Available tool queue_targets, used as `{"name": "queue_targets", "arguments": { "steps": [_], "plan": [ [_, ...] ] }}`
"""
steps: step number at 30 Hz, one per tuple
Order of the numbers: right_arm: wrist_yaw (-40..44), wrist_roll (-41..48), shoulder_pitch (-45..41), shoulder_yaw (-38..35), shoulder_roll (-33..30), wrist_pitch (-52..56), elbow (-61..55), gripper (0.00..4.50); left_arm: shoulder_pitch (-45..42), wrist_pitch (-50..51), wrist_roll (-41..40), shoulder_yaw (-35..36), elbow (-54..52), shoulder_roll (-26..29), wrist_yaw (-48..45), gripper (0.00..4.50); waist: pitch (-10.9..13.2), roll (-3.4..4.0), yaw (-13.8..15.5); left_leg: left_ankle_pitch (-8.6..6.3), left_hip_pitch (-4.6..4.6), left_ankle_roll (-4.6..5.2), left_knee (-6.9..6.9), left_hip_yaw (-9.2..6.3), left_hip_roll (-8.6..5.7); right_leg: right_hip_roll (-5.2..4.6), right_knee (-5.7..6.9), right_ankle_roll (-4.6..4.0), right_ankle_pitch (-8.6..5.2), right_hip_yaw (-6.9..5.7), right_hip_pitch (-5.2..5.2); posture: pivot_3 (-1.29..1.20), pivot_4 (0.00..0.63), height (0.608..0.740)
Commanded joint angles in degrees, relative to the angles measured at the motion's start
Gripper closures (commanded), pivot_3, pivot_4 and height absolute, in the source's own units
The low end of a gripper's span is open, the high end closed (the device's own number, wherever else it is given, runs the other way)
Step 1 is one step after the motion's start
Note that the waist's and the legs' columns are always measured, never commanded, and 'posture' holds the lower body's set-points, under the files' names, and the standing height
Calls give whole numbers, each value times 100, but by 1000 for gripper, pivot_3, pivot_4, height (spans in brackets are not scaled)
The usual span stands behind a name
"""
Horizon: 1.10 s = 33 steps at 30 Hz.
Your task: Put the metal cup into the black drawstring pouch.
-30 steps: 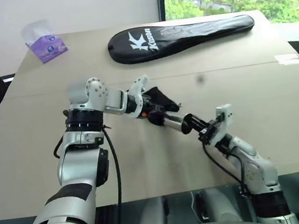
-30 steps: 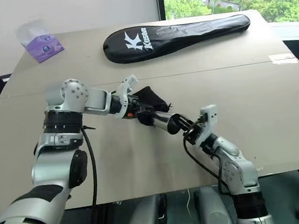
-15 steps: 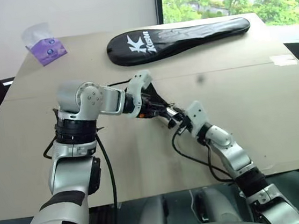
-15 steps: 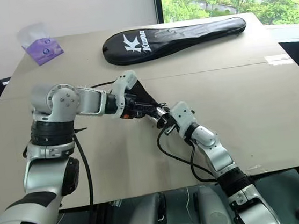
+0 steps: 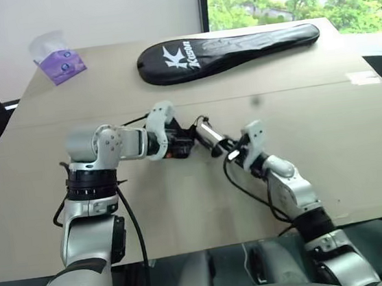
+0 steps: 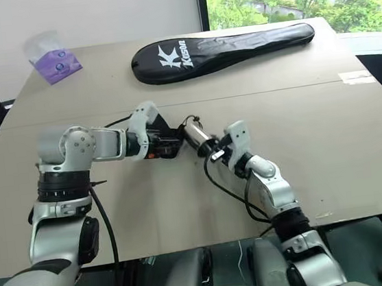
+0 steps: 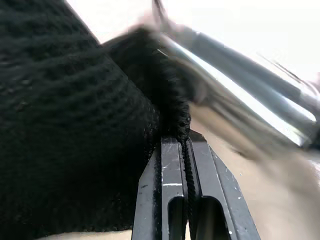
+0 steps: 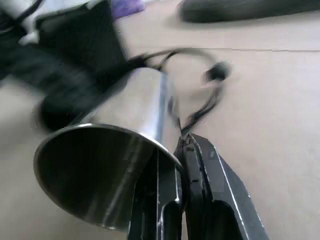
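Lying across the far end of the table [image 5: 328, 134], at twelve o'clock, is a long black racket case [image 5: 228, 44]; a tissue pack [image 5: 57, 56] sits at ten o'clock. Near the middle, the left gripper [image 7: 184, 150] is clamped on the rim of the black pouch [image 5: 180, 141], which looks soft and limp, so its mouth will probably sag unless pulled open. At its three o'clock, the right gripper [image 8: 176, 160] pinches the metal cup [image 5: 207, 134] by its rim wall, base toward the pouch. The cup seems stiff, light and slippery; a rim grip may let it swing.
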Motion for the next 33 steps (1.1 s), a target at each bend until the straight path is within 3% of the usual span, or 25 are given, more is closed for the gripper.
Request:
{"name": "queue_targets", "arguments": {
  "steps": [1, 4, 9, 13, 17, 23, 33],
  "plan": [
    [421, 27, 362, 393, -170, 505, -335, 4451, 92, -1021, 264, 411, 259, -185, 104, 4500, -1, -1, 11, 0, -11, 0, 0, 0, 0, -2, 0, 0, 0, -2, -9, 0, 150, 740],
    [483, 448, 428, 138, -81, 737, -711, 4451, 175, -1565, 169, 542, 358, -230, -393, 4500, -1, -2, 14, 15, -34, -25, -2, 5, 0, -9, -4, 0, 0, -1, -29, 0, 150, 740],
    [434, 1181, 282, -352, 279, 1005, -1015, 4451, -23, -1073, -199, 633, 628, 47, -1141, 4500, 0, -3, 1, 16, -94, -27, 10, -8, 1, -8, 2, 0, 1, -8, -78, 0, 150, 740],
    [610, 1919, 285, -665, 486, 1255, -1447, 4451, -26, -377, -824, 384, 103, 354, -2141, 4500, 8, 0, 2, 16, -105, -27, 9, -10, 0, -6, 1, 0, 1, -22, -87, 0, 150, 740],
    [639, 2454, 372, -805, 492, 1562, -1936, 4451, -7, -319, -923, 69, -102, 531, -2625, 4500, 8, 0, 20, 16, -108, -26, 9, -14, -2, -8, -2, 0, 1, -24, -86, 0, 150, 740],
    [575, 2436, 460, -784, 524, 1492, -1697, 4451, 22, -245, -893, -180, -186, 526, -2840, 4500, 8, 1, 13, 14, -107, -22, 9, -15, -3, -4, 0, 0, 0, -24, -86, 0, 150, 740],
    [478, 1723, 477, -724, 570, 765, -128, 4451, 451, -286, -856, -277, -484, 489, -2756, 4500, 6, -2, 8, 11, -104, -15, 10, -13, -2, -4, 1, -1, 0, -21, -86, 0, 150, 740]
  ]
}}
